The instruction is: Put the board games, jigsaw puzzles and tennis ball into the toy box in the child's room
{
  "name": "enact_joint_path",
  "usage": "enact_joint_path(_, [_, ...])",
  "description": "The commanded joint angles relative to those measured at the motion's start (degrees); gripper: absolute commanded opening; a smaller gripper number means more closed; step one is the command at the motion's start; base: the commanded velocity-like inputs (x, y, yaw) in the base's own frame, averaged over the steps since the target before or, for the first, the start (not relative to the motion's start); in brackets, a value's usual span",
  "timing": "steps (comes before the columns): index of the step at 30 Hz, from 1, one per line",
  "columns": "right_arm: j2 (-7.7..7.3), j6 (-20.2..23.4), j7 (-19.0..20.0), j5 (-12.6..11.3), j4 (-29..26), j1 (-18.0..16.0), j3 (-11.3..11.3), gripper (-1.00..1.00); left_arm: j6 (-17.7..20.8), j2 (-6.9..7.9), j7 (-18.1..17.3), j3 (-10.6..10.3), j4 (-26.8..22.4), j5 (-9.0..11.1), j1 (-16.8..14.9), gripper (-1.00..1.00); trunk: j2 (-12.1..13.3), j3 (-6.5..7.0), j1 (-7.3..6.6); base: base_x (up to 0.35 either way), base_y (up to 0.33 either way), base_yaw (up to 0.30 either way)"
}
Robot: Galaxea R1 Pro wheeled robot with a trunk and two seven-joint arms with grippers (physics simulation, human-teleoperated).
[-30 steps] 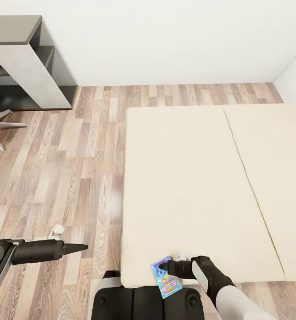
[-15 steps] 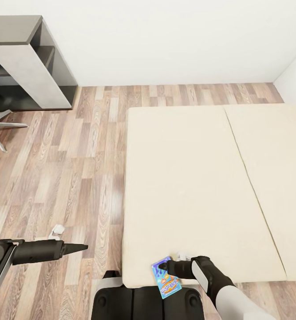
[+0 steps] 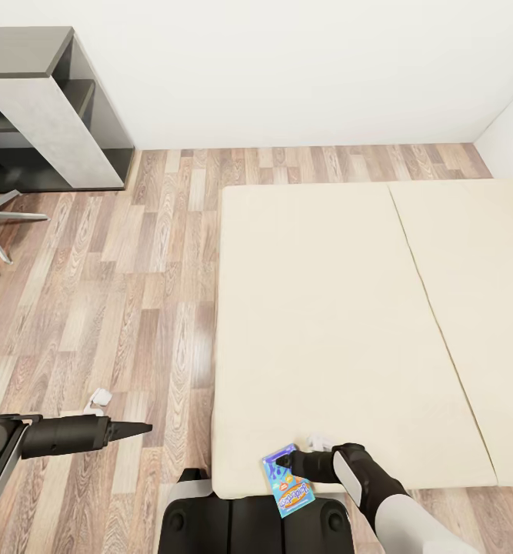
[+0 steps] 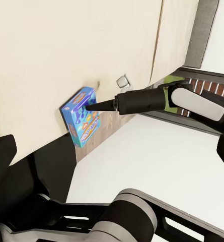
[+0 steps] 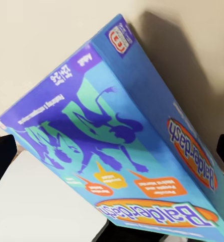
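- The right tool [image 3: 287,464] is open above the blue board game [image 3: 289,480] over the bed's [image 3: 325,323] near edge.
- The left tool [image 3: 144,428] is hanging over the floor [image 3: 118,292], fingers spread wide.
- The desk [image 3: 33,100] is standing far left.

Glossy printed cardboard board game [image 3: 290,481] lies on the bed's [image 3: 348,323] matt beige cloth, beside wood-plank floor [image 3: 118,292].

Right gripper [image 4: 89,105] above blue board game [image 4: 81,116]

white wall [image 3: 287,69] above a wood-plank floor [image 3: 133,292]; grey shelf unit [image 3: 52,108] in the corner, chair legs [image 3: 2,219] beside it.
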Motion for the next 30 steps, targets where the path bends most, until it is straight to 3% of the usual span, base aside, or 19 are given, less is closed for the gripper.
enact_joint_path(1, [-0.05, 0.5, 0.1, -0.3, -0.1, 0.0, -0.3, 1.0, 0.6, 0.02, -0.2, 0.0, 0.0, 0.0, 0.0, 1.0, -0.1, -0.05, 0.02, 0.0, 0.0, 0.0])
enact_joint_path(22, [-1.22, 1.8, 0.2, -0.3, 0.0, 0.0, -0.2, 1.0, 0.6, 0.02, -0.3, 0.0, 0.0, 0.0, 0.0, 1.0, -0.1, -0.05, 0.02, 0.0, 0.0, 0.0])
enact_joint_path(30, [-1.59, 2.7, 0.2, -0.3, 0.1, 0.0, 2.0, 1.0, 0.6, 0.02, -0.3, 0.0, 0.0, 0.0, 0.0, 1.0, -0.1, -0.05, 0.02, 0.0, 0.0, 0.0])
